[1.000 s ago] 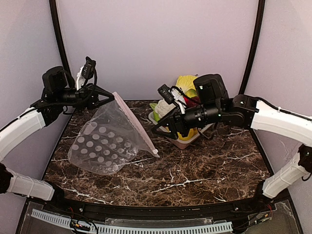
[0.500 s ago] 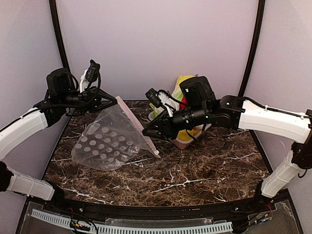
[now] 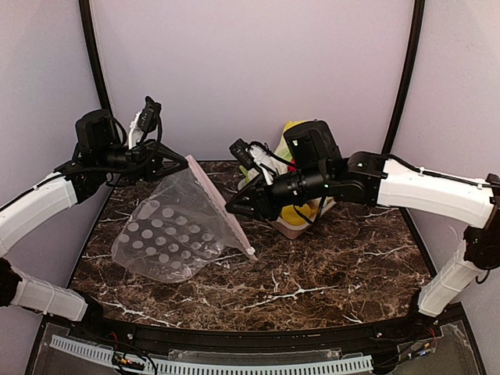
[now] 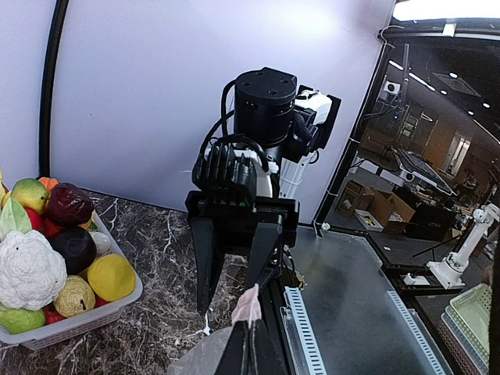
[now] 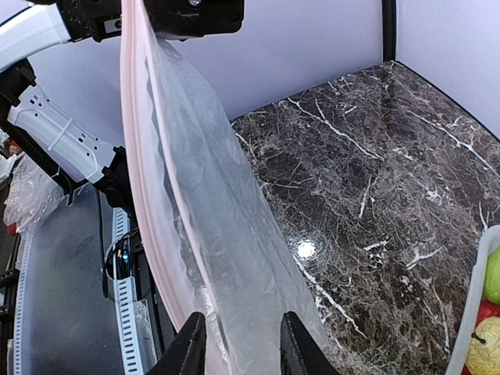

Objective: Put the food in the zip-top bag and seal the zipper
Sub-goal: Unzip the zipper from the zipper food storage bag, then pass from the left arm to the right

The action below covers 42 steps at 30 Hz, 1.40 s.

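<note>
The clear dotted zip-top bag (image 3: 173, 228) hangs tilted with its lower end on the table. Its pink zipper (image 3: 221, 206) runs down its right edge. My left gripper (image 3: 176, 162) is shut on the zipper's top corner (image 4: 248, 303) and holds it up; its fingers show closed at the bottom of the left wrist view (image 4: 251, 336). My right gripper (image 3: 234, 208) is open at the middle of the zipper edge. In the right wrist view (image 5: 238, 348) clear bag film (image 5: 226, 250) lies between its fingers and the zipper (image 5: 139, 187) runs down behind the left one and in between them. Cauliflower (image 4: 28, 270), lemon (image 4: 109, 277) and the dark purple piece (image 4: 74, 248) lie in the tray.
The pale tray (image 3: 295, 228) with several more toy fruits stands at the back centre-right, behind my right arm; its rim shows in the right wrist view (image 5: 469, 312). Marble table (image 3: 328, 266) lies in front. Walls enclose the back and both sides.
My right gripper has moved left from the tray to the bag's zipper edge. My left gripper has shifted slightly right, still holding the bag's corner.
</note>
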{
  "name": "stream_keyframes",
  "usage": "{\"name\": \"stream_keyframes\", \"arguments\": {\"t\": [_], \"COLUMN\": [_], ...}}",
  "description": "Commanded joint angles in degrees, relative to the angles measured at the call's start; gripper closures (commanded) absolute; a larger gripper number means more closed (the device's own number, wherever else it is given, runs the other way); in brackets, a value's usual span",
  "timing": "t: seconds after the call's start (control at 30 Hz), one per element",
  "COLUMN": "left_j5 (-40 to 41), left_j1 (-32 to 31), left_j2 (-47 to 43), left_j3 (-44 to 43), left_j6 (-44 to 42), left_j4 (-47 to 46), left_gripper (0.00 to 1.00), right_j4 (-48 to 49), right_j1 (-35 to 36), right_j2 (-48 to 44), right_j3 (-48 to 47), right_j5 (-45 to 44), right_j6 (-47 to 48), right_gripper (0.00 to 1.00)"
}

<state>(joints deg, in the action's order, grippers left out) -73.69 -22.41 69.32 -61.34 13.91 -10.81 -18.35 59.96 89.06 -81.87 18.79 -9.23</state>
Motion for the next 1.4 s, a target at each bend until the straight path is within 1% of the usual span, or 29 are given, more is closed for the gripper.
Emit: {"name": "stream_keyframes", "arguments": {"t": [0.0,0.17,0.27,0.47,0.53,0.57,0.6,0.63,0.67,0.7,0.73,0.77,0.8,0.83,0.9,1.0,1.13,1.2,1.3,1.37], "left_j5": [-1.3,-1.4,-1.4,-1.3,-0.4,1.2,2.4,5.6,7.5,12.5,15.1,19.7,21.8,25.6,30.0,34.2,34.6,34.7,37.4,39.0], "left_j1": [-0.4,-0.5,-0.5,-0.6,-0.6,-0.5,-0.5,-0.4,-0.3,-0.2,0.0,0.2,0.6,0.8,1.3,1.4,1.2,-0.2,-5.7,-8.2], "left_j2": [-0.1,0.4,0.4,1.1,1.2,1.1,0.9,0.5,0.2,-0.4,-0.8,-1.4,-1.8,-2.6,-4.2,-6.0,-7.7,-7.8,-7.8,-7.5], "left_j3": [0.7,0.7,0.7,0.6,0.5,-0.2,-0.7,-1.8,-2.4,-3.4,-3.9,-4.8,-5.2,-5.7,-6.0,-5.5,-1.6,0.2,1.6,2.2], "left_j6": [0.0,0.4,0.4,0.9,0.6,0.1,-1.9,-4.9,-6.4,-8.8,-9.7,-10.6,-10.5,-9.7,-7.4,-2.9,7.3,12.6,14.3,15.9], "left_j4": [-0.7,-0.9,-1.0,-1.1,-0.7,1.2,2.7,6.6,8.5,12.3,13.6,15.4,16.0,16.3,15.7,13.8,8.4,6.5,6.7,6.8], "left_gripper": [0.99,0.99,0.99,0.99,0.98,0.94,0.82,0.68,0.59,0.47,0.41,0.33,0.29,0.25,0.22,0.2,0.21,0.22,0.22,0.23], "right_j4": [1.8,1.2,1.0,1.3,1.6,1.4,1.1,0.6,0.3,0.1,0.2,0.2,0.0,-0.1,-0.5,-0.1,2.9,3.7,4.5,5.2], "right_j1": [0.4,0.4,0.4,0.5,0.5,0.5,0.5,0.4,0.1,-0.2,-0.5,-0.9,-1.2,-1.4,-1.8,-1.9,-1.5,-0.9,-0.1,0.6], "right_j2": [1.4,2.7,3.4,5.0,5.0,4.9,4.7,4.4,4.0,3.5,3.0,2.5,2.1,1.8,1.3,0.9,1.2,1.9,3.4,4.5], "right_j3": [-2.1,-3.5,-4.1,-5.6,-5.6,-5.6,-5.5,-5.2,-4.9,-4.4,-3.8,-3.1,-2.6,-2.3,-1.8,-1.4,-1.0,-1.4,-2.6,-3.3], "right_j5": [0.8,4.1,4.5,6.6,6.9,6.1,4.8,3.4,1.9,1.0,0.1,-0.8,-1.9,-3.2,-5.9,-7.6,-6.0,-6.3,-6.5,-6.2], "right_j6": [0.5,1.1,1.3,0.4,-0.4,-0.8,-1.4,-2.0,-2.8,-3.6,-4.6,-5.8,-6.7,-7.6,-9.2,-10.6,-12.4,-12.7,-13.3,-13.6], "right_gripper": [0.69,0.71,0.75,1.0,1.0,1.0,1.0,1.0,1.0,1.0,1.0,1.0,1.0,1.0,1.0,1.0,1.0,1.0,1.0,1.0]}}
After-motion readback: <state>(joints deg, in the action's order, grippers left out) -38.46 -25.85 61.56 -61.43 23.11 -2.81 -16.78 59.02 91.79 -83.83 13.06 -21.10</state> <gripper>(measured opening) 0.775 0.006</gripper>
